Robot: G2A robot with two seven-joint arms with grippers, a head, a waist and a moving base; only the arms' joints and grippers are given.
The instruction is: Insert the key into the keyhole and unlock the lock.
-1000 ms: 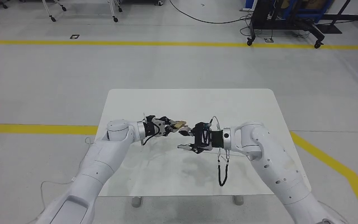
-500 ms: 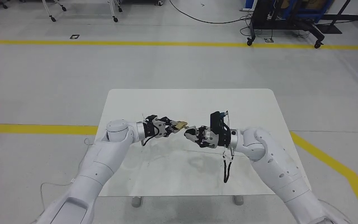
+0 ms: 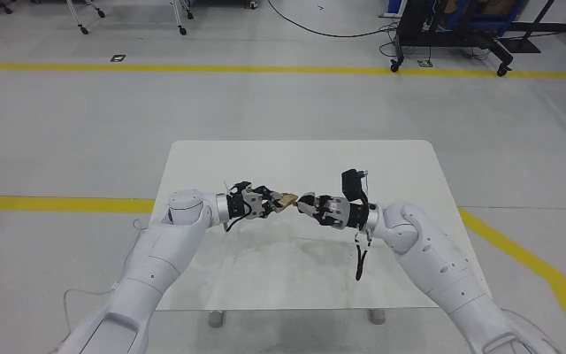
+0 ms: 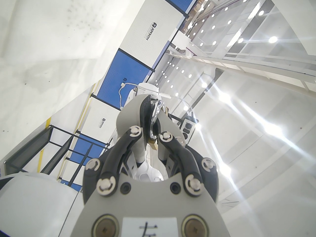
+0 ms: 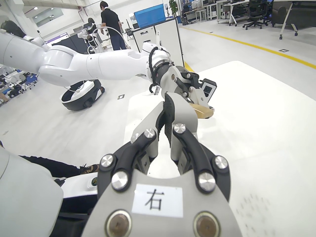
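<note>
1. We are seeing the left gripper (image 3: 275, 200) clamping its fingers tight on the brass lock (image 3: 285, 200) and holding it in the air above the middle of the table (image 3: 398, 168).
2. The right gripper (image 3: 308, 204) is hovering just beside the lock, pointing at it, with its pads (image 5: 168, 114) pressing together.
3. We are looking for the key between those pads, but we cannot tell whether it is there.
</note>
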